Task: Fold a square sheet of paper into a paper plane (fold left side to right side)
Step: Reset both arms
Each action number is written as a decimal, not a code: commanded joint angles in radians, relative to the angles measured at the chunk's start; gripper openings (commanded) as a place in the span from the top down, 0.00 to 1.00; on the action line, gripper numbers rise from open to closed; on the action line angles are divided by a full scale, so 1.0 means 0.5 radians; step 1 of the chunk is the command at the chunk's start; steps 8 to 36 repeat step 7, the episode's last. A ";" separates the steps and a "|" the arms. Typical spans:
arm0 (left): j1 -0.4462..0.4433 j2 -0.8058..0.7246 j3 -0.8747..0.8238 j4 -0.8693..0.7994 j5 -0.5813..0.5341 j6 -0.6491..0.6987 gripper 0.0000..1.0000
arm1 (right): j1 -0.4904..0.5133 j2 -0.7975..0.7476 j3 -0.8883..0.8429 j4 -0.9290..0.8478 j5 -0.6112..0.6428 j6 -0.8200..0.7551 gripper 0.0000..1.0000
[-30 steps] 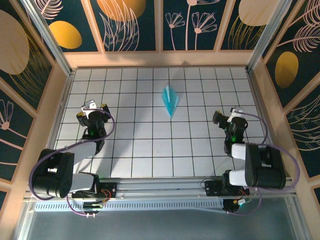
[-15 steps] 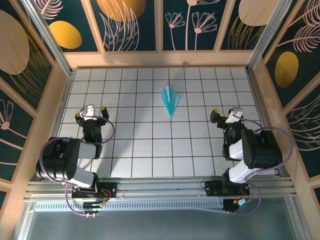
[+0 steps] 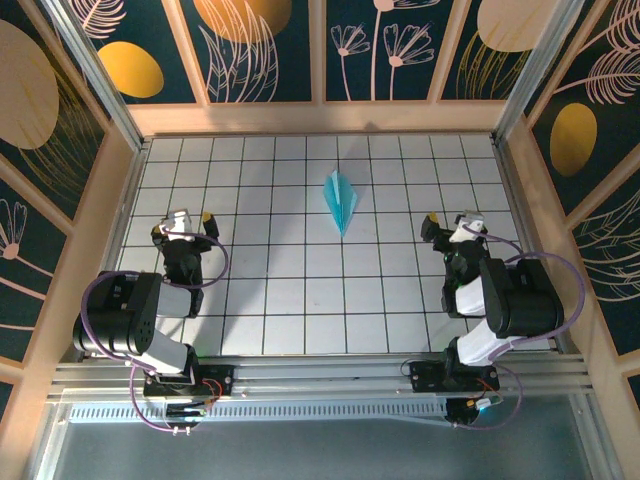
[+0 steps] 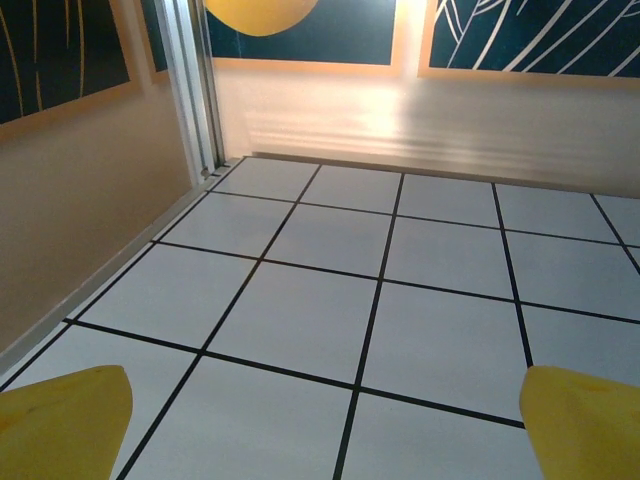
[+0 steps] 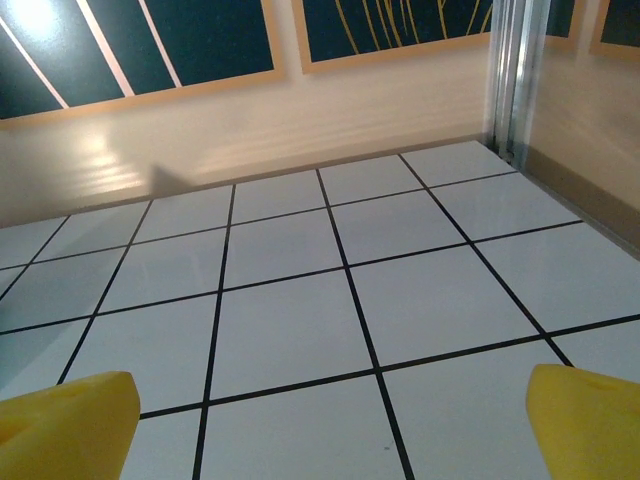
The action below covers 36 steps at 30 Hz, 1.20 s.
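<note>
The two arms are fixed at the near edge of the white worktop [image 3: 300, 300], which has black lines that make squares. The left arm [image 3: 125, 330] is folded up on the near left side. Its left claw [image 3: 190, 217] points away toward the far wall and sits low over the squares on the left. This claw is wide open. In the left wrist view its yellow fingertips [image 4: 60, 420] sit far apart in the two bottom corners, with white squares between them. The right arm [image 3: 510, 310] is folded up on the near right side. Its right claw [image 3: 452, 220] points the far way too, low over the squares on the right. It is also wide open, with its yellow fingertips [image 5: 65, 415] far apart. Farther away lies the paper plane [image 3: 341, 199], light blue and flat on the worktop. It is in the middle from left to right, well apart from both claws. Its sharp tip points to the near side. At the far end stands a dark blue wall [image 3: 265, 50] with orange circles and flower drawings.
</note>
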 commanded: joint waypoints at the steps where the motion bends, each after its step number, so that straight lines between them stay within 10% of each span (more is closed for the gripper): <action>1: 0.018 0.002 0.002 0.098 0.037 -0.021 0.01 | -0.001 0.003 0.050 -0.009 -0.012 -0.039 0.01; 36: 0.018 0.002 0.002 0.097 0.037 -0.022 0.01 | -0.014 0.000 0.052 -0.022 -0.040 -0.032 0.01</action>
